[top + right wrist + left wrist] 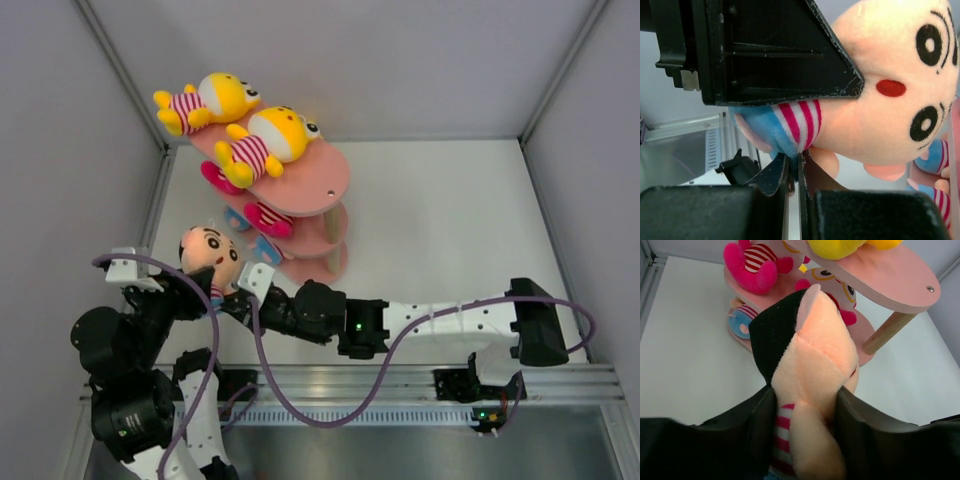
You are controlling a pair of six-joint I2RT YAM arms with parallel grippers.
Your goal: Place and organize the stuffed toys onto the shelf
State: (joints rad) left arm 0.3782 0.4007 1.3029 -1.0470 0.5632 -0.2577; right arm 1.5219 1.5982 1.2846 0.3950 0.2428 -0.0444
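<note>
Top view: a beige-headed toy (208,252) is held just left of the pink shelf (322,185), between the left gripper (192,285) and the right gripper (243,290). Two yellow toys (262,140) fill the top tier, with pink toys (265,217) and blue-shirted toys (265,248) on the tiers below.

Left wrist view: the left claw's fingers are opening around the toy's striped body, its head pointing toward the shelf.

Right wrist view: the right claw is pinched narrow on the toy's blue hem.

This looks like a handover. Next, the left claw must finish letting go, and the toy then needs a free spot on the crowded lower tiers.

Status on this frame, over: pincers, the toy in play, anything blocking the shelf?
Left pincer opening round beige-headed doll. Right pincer shut on its shirt edge. Doll not yet on shelf; top tier taken by two yellow toys.
</note>
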